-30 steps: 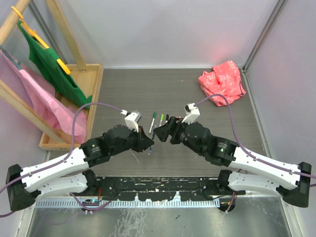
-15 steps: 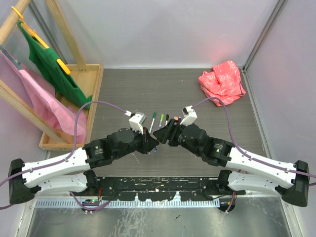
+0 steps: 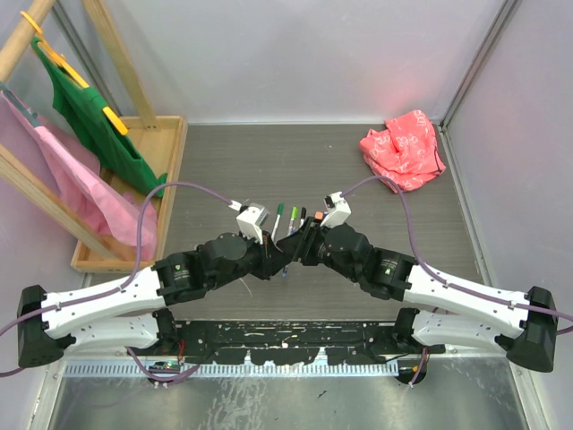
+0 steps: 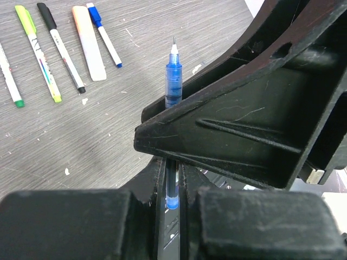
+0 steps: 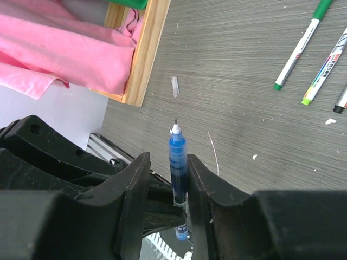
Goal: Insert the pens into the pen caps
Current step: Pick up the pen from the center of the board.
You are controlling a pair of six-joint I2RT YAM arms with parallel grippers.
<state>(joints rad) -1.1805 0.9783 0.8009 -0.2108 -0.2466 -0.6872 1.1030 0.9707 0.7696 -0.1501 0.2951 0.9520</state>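
Note:
My left gripper (image 4: 172,176) is shut on the lower barrel of a blue pen (image 4: 173,81), which stands upright with its bare needle tip showing. The right gripper (image 5: 168,162) straddles the same blue pen (image 5: 178,162). Its jaws are narrow: one finger touches the barrel and a slim gap is left at the other. The two grippers meet at the table's middle front (image 3: 285,255). Several more pens (image 4: 59,49) lie in a row on the table, with coloured pen caps (image 4: 24,13) fitted on them. I see no loose cap for the blue pen.
A wooden rack (image 3: 166,170) with green and pink cloths stands at the left. A red crumpled bag (image 3: 403,148) lies at the back right. A small pale sliver (image 5: 174,85) rests on the table near the rack's base.
Both arms have come together at the middle. The right jaws have narrowed around the blue pen, which the left gripper keeps holding.

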